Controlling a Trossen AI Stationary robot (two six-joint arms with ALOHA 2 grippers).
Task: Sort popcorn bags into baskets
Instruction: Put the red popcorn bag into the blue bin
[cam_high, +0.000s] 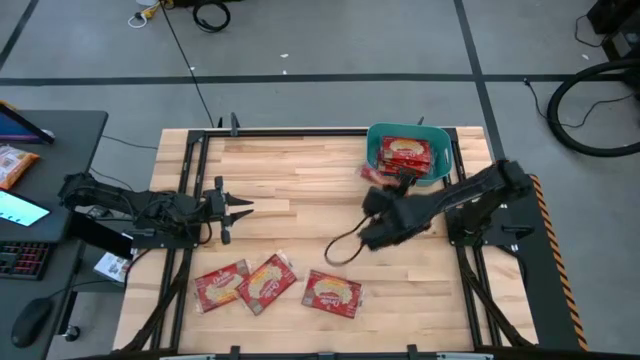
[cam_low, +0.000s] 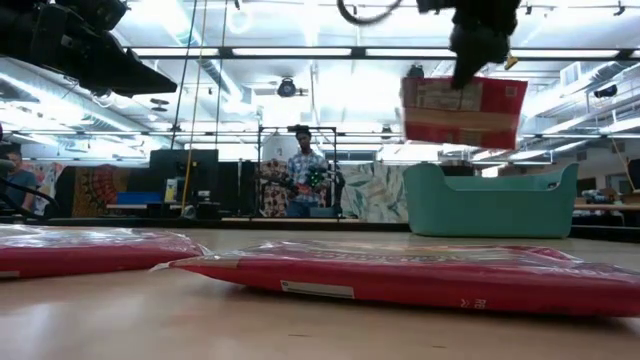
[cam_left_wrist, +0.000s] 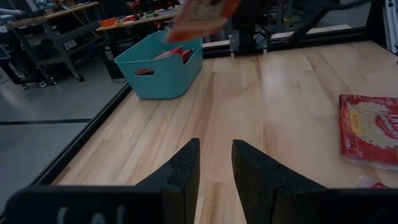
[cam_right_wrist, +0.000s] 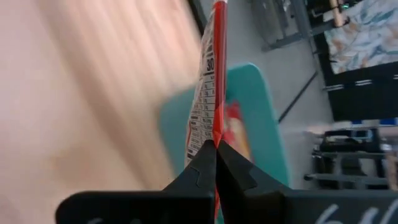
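My right gripper (cam_high: 388, 192) is shut on a red popcorn bag (cam_low: 463, 110), up in the air just to the near-left of the teal basket (cam_high: 441, 146). The basket stands at the table's far right with several red bags lying flat in it (cam_high: 405, 152). Three more red bags lie flat on the table near its front edge (cam_high: 221, 286) (cam_high: 266, 281) (cam_high: 332, 293). My left gripper (cam_high: 238, 210) waits open and empty over the table's left side. My right gripper pinches the bag's top edge (cam_right_wrist: 213, 127) between its two fingers. In the low view the fingers (cam_low: 470, 55) come from above, pointing down. The bag hangs below them, upright and slightly tilted, clear of the table, with the basket (cam_right_wrist: 261, 118) beyond it.
A dark cable loop (cam_high: 345, 246) hangs under the right arm over the middle of the table. A desk to the left holds an orange packet (cam_high: 14, 166), a keyboard and a mouse. A person (cam_low: 304, 170) stands far behind the table. Bare wood lies between the arms.
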